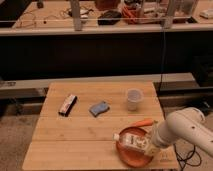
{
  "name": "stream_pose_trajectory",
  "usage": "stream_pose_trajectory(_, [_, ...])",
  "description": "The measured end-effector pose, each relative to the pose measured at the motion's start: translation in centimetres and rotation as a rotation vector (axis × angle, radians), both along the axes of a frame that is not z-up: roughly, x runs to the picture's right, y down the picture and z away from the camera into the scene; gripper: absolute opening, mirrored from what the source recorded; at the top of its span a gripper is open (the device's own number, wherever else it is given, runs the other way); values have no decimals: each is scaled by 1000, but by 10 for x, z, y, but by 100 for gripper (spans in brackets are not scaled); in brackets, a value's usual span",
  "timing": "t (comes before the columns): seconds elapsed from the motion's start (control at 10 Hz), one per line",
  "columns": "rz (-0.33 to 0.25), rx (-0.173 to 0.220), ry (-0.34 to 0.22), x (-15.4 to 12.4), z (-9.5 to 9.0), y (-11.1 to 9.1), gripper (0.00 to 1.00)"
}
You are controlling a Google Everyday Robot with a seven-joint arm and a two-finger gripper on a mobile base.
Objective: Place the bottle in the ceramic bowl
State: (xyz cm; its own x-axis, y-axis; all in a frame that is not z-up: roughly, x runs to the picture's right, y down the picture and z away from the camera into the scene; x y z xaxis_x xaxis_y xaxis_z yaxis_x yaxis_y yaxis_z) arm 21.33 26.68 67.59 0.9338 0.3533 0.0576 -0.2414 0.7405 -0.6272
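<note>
Slats of pale wood make up the table (80, 132) you are working over, with a dark shelf wall behind it. At its near right corner sits the ceramic bowl (131, 153); the bottle (132, 141) lies tilted in it, cap toward the table's middle. The gripper (148, 145) is at the bottle's far end. Farther back stands a cup (133, 98); left of it lie a blue sponge (99, 108) and a wrapped bar (67, 104).

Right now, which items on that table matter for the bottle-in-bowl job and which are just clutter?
In the job:
bottle, lying in the bowl
ceramic bowl, near right corner of the table
gripper, down at the bowl by the bottle

Lying about:
translucent cup
blue sponge
wrapped bar
orange carrot-like item
</note>
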Motion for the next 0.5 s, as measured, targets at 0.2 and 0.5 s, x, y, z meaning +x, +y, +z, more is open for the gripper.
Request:
stream_pose_trajectory(0.2, [2,-2,2,-1,-1,1,39])
stream_pose_trajectory(0.5, [6,-3,7,-2,-4,1,47])
